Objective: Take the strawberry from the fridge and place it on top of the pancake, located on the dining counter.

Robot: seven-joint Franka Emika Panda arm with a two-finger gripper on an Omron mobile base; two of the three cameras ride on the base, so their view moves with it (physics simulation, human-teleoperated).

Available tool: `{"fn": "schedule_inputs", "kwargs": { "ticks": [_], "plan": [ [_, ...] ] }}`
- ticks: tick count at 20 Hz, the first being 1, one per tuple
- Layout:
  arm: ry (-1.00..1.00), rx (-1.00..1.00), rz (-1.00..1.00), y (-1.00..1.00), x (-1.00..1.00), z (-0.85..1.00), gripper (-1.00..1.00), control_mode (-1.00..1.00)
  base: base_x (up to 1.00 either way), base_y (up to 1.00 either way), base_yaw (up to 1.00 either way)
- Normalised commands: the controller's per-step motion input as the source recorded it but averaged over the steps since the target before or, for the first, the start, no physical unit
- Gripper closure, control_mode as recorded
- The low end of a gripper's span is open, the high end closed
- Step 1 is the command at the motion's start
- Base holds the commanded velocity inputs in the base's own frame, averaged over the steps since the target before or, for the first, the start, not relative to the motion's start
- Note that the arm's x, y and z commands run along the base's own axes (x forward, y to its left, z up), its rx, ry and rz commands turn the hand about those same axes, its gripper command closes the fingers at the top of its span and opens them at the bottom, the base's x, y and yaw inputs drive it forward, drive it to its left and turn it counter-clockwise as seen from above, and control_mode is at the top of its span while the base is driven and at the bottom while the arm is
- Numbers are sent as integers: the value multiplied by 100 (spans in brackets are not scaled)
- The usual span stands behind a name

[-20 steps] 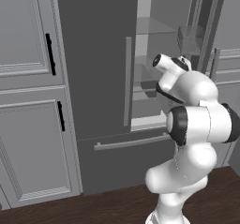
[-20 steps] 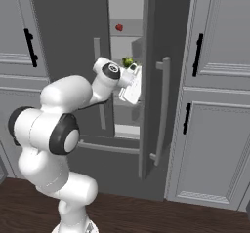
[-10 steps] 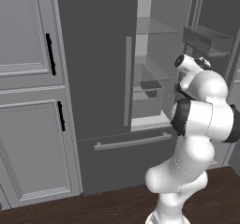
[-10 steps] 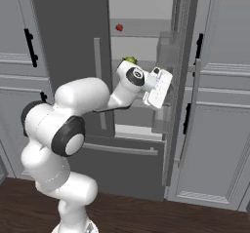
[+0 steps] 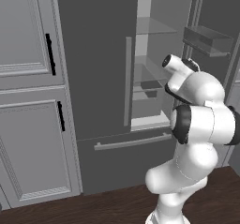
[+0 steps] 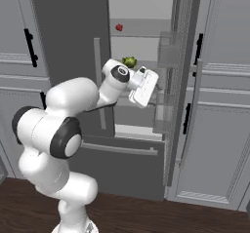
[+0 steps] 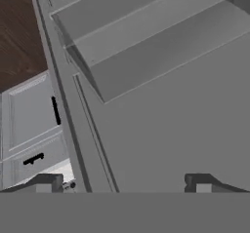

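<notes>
The fridge [image 5: 93, 54] stands with its left door shut and its right door [image 6: 183, 81] swung wide open. A tiny red strawberry [image 6: 118, 27] sits on an upper shelf inside. My gripper [image 6: 149, 88] hovers in front of the opening, below the strawberry and just right of a green round fruit [image 6: 129, 61]. In the hand view my gripper [image 7: 122, 182] is open, fingertips [image 7: 46, 182] far apart with nothing between them, facing the inner side of the open door. The pancake and the dining counter are out of view.
Light grey panelled cabinets with black handles flank the fridge [image 5: 28, 78] [image 6: 219, 105]. The open door carries a shelf bin [image 5: 206, 40] at about hand height. Below is the bottom drawer with its silver handle [image 5: 131, 141], and a dark wood floor [image 6: 146, 212].
The right fridge door has swung from ajar to wide open. My hand followed it to the right, then came off and drew back to the left, staying open.
</notes>
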Motion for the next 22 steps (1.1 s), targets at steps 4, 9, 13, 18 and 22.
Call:
{"fn": "schedule_inputs", "kwargs": {
  "ticks": [4, 9, 13, 18, 22],
  "plan": [
    [0, -1, -2, 100, 0, 0, -100, -100, 0, 0, 0],
    [-20, 15, -30, 100, 0, 0, -100, -100, 0, 0, 0],
    [-34, 20, -43, 97, 0, -2, -100, -100, 0, 0, 0],
    [-35, 41, -49, 71, 0, 0, -100, -100, 0, 0, 0],
    [-57, 55, -48, 51, -11, 1, -100, -100, 0, 0, 0]
  ]
}}
